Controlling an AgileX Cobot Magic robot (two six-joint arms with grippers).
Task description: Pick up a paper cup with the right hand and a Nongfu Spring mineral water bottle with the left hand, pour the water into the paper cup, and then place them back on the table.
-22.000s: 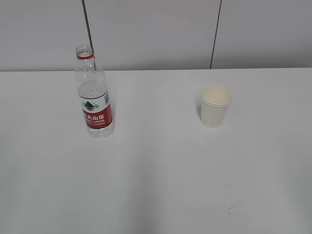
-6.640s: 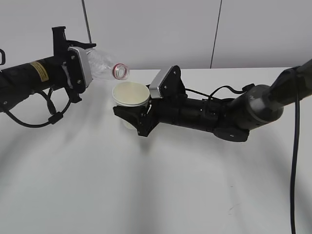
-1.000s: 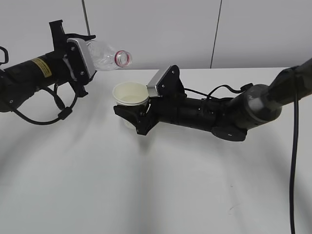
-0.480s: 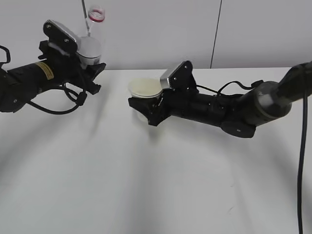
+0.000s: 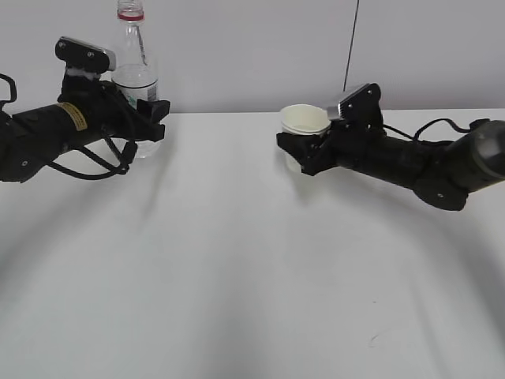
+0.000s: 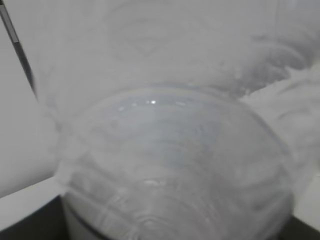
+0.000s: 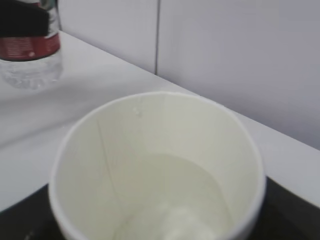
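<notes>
Bottle (image 5: 136, 75) upright, cup (image 5: 304, 121) rightward

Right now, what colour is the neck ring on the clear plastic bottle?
Red neck ring, clearest in the exterior view.

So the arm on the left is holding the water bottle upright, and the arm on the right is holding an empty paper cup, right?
Not quite: the paper cup is not empty. The right wrist view looks straight into it and shows water in the bottom. The rest stands: the left hand holds the Nongfu Spring mineral water bottle upright, and the right hand holds the cup.
</notes>
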